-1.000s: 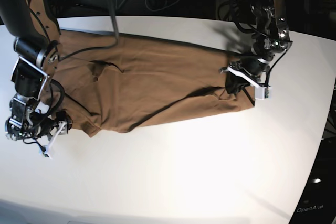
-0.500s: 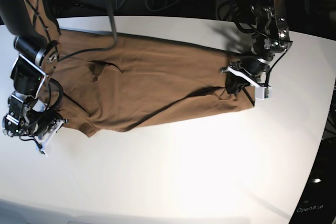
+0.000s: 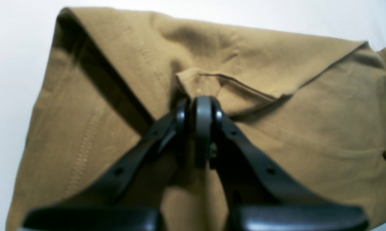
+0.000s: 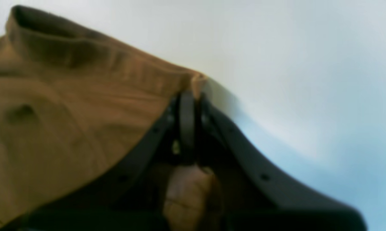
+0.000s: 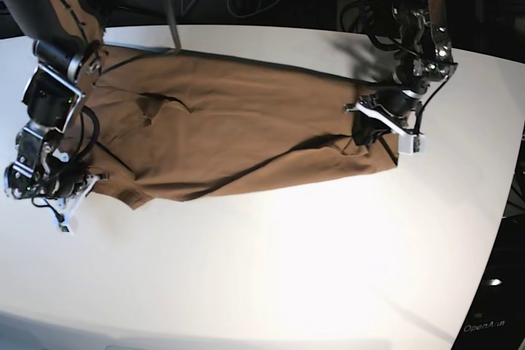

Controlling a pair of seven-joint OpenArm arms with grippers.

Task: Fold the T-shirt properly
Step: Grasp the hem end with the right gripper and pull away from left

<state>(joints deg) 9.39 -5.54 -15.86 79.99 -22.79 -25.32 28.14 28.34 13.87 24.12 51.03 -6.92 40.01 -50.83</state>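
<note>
Two arms are engaged with one garment: the T-shirt is spread lengthwise across the white desk, already doubled along its length, with a diagonal fold edge visible across the lower half in the base view. At the far end, near the hem, the left hand is seen with its fingers brought together on a small raised peak of cloth; in the base view it sits at the shirt's end on that view's right. At the opposite end, the right hand is clamped on a thin edge of fabric at the corner, beside bare desk; in the base view it lies at the lower left.

Several failures may be expected from here. Only a narrow pinch is held by each hand, so the thin fabric could be pulled free if the ends are drawn apart or lifted unevenly. It cannot be told whether both layers are caught by the left hand; if only the top one is held, the lower layer would be left behind and the fold spoiled. Existing wrinkles near the collar could be trapped inside the next fold
</note>
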